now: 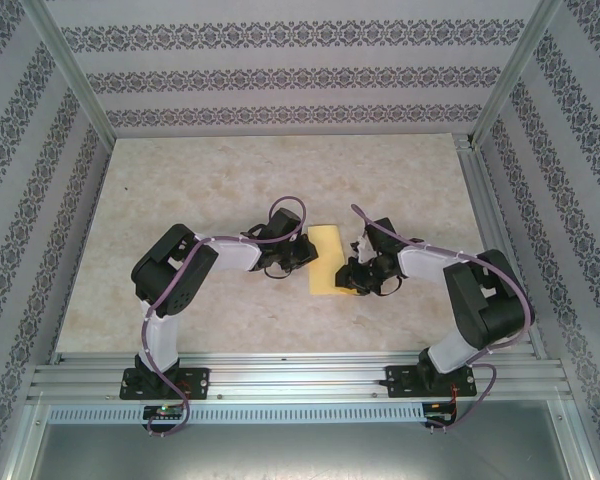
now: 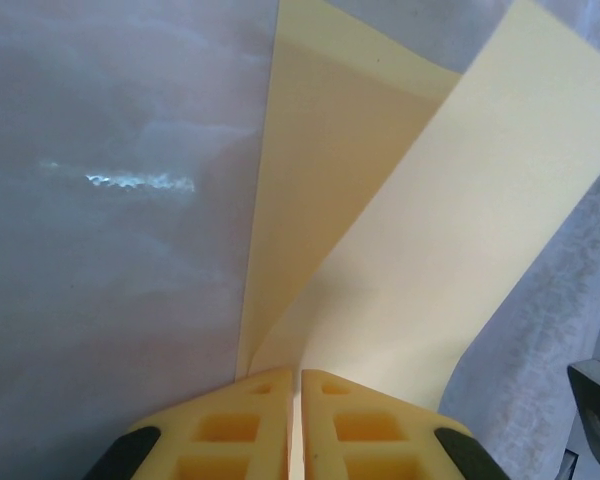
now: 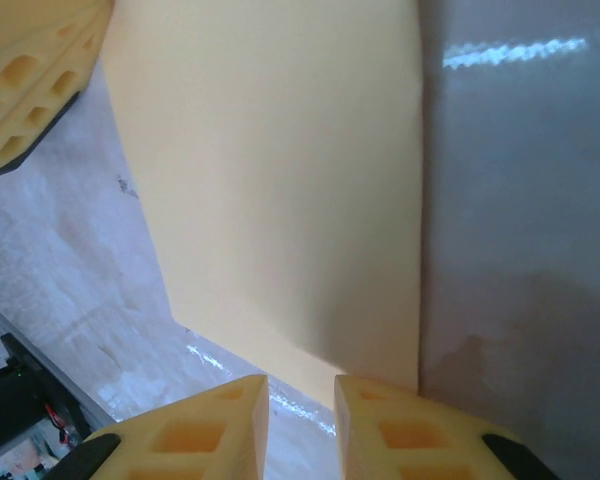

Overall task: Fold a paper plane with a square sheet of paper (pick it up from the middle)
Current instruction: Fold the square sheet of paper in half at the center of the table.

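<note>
The pale-yellow sheet of paper (image 1: 327, 258) lies mid-table as a narrow upright rectangle between both grippers. My left gripper (image 1: 300, 257) is at its left edge. In the left wrist view that gripper (image 2: 297, 372) is slightly open at the paper (image 2: 450, 240): a lighter flap rises from the jaws over a darker layer (image 2: 300, 180) lying flat. My right gripper (image 1: 353, 274) sits at the sheet's lower right. In the right wrist view it (image 3: 302, 382) stands slightly open, bare table in the gap, with the paper's (image 3: 280, 170) near edge just ahead of the fingertips. A paper plane is out of view.
The beige marbled table (image 1: 210, 180) has room behind and to both sides of the sheet. Patterned walls (image 1: 280, 75) and aluminium posts (image 1: 70, 70) enclose it. A slotted rail (image 1: 300, 378) runs along the near edge. The left fingers (image 3: 30, 80) show at the right wrist view's top left.
</note>
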Controlling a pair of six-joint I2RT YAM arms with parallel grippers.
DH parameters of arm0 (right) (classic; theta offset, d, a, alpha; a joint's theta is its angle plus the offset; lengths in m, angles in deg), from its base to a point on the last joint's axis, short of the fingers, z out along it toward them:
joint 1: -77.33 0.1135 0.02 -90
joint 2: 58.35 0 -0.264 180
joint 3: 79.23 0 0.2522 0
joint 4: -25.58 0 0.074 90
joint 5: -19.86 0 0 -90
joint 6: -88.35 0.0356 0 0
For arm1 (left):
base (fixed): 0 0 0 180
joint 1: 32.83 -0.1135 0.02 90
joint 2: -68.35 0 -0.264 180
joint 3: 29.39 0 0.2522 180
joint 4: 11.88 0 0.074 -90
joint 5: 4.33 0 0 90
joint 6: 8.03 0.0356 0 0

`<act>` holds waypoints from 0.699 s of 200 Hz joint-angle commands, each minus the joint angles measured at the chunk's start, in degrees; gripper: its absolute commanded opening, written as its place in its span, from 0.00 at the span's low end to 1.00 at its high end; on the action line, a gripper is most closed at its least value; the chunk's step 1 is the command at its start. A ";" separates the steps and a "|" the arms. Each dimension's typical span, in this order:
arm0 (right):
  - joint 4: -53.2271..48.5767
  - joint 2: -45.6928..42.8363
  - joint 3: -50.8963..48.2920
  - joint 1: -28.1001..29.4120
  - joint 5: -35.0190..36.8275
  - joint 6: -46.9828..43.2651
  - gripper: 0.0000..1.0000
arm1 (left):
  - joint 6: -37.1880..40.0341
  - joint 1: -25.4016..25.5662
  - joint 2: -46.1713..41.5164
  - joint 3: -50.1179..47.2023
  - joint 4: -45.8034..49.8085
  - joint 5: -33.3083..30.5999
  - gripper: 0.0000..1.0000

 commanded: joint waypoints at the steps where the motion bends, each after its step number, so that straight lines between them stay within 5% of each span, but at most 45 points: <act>1: -0.03 -3.06 -0.67 0.63 -0.73 0.73 0.25 | 1.35 1.38 2.13 0.38 2.88 -0.43 0.14; 64: 0.45 4.11 -1.94 -0.07 2.46 -0.90 0.24 | 1.54 1.39 2.04 0.40 2.88 -0.16 0.13; 140: -2.43 -0.68 8.51 -5.01 1.32 -3.55 0.24 | 2.14 1.39 2.13 0.80 3.81 -0.08 0.13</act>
